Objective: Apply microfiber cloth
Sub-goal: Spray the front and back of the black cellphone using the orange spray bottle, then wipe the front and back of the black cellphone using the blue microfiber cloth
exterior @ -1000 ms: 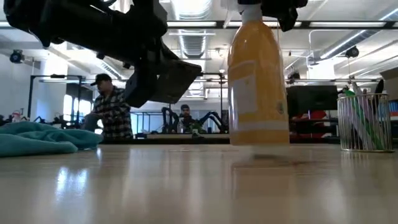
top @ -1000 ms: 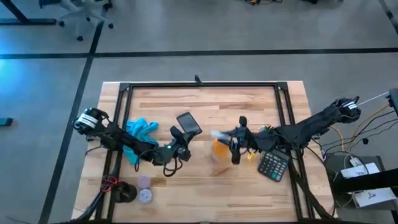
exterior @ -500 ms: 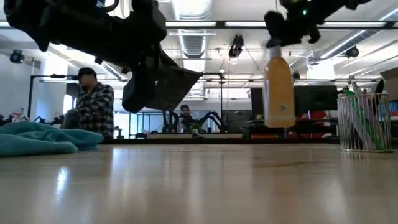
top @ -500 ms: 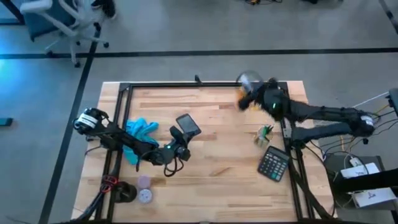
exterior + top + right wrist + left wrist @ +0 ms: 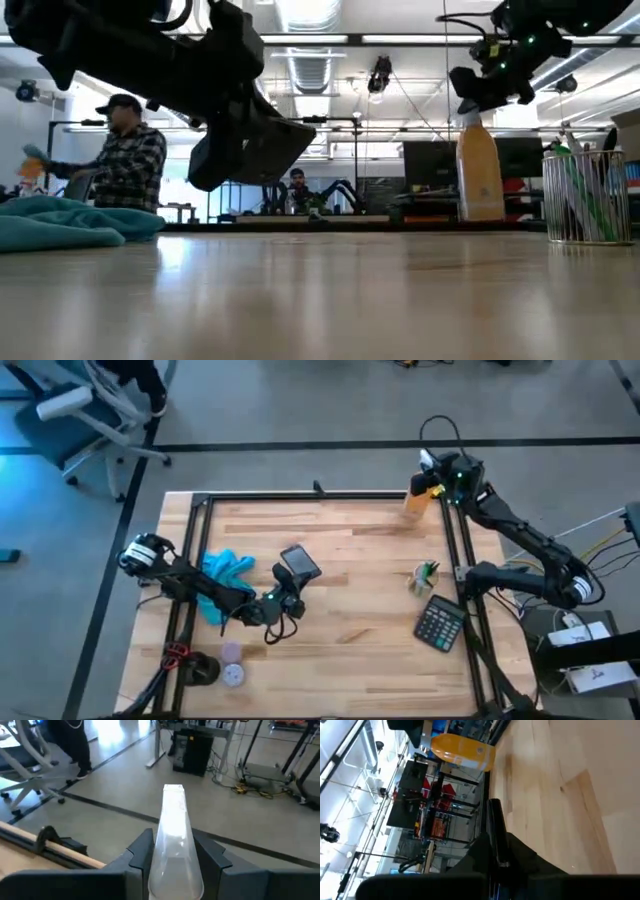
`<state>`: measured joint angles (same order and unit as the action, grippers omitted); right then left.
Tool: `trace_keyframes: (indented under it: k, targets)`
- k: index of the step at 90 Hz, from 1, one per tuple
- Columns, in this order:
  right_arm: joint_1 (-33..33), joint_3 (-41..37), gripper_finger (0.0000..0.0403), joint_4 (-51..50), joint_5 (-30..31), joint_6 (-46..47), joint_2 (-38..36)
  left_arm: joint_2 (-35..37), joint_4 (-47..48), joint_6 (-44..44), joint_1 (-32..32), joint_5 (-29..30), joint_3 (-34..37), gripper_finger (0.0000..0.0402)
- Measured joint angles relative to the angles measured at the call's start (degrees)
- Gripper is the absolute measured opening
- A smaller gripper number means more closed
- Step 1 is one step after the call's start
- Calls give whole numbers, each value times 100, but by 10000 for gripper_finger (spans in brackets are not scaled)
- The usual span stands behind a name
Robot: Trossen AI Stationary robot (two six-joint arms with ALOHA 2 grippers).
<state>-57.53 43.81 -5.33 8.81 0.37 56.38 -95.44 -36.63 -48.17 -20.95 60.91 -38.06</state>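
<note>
Since the earlier frames, the orange spray bottle [image 5: 417, 501] has been carried by the right gripper [image 5: 437, 478] from the middle of the table [image 5: 350, 650] to its far right corner, while the left arm is being kept where it was.

At the left side of the table, the microfiber cloth [image 5: 224, 570] is lying wrinkled on the wood, partly under the left arm; in the low view it is being seen as a turquoise heap [image 5: 70, 221] at the left edge. It is not being touched by any gripper. Near the front left corner, two small round objects [image 5: 232, 664] are lying — what they are cannot be told.

Just to the right of the cloth, the left gripper [image 5: 290, 585] is being held above the table, clenched on the black phone [image 5: 301, 560], which is being kept tilted and off the wood — in the low view it is hanging dark [image 5: 255, 150] under the arm, and in the left wrist view its thin edge [image 5: 497, 835] is being seen between the fingers.

Further right, a mesh pen cup [image 5: 424, 575] and a black calculator [image 5: 441, 624] are standing near the right edge. At the far right corner, the spray bottle is being grasped at its white top [image 5: 174, 835] by the right gripper; its base is seeming to be at the table level in the low view [image 5: 480, 170].

Behind the table, a person in a checked shirt [image 5: 125, 165] is being seen.
</note>
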Motion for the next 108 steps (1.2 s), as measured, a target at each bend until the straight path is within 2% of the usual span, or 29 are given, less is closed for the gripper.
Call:
trace_keyframes:
  k: [13, 28, 41, 53, 76, 95, 101, 108]
  targets:
    - [15, -56, 81, 43, -26, -299, 0, 0, -8, 65, -1, 0, 0, 10]
    - [8, -195, 133, 314, 54, -358, -40, 0, 71, -99, -62, 175, 0, 10]
    - [37, -221, 157, 246, 40, -554, -126, 6, 71, -347, -161, 229, -2, 10]
    - [160, -202, 164, 66, 16, -621, -362, 11, 71, -283, -251, 368, -2, 10]
    - [292, -55, 157, -606, 1, -943, -1281, 15, 77, 438, -368, 305, -7, 10]
    - [508, -54, 147, -911, -1106, -979, -1894, 388, 98, 899, -420, 187, -158, 10]
    - [714, -70, 142, -921, -1590, -931, -1965, 566, 153, 1173, -359, -195, -162, 10]
    - [1015, -77, 136, -913, -2040, -930, -1976, 790, 268, 1791, -209, -933, -162, 10]
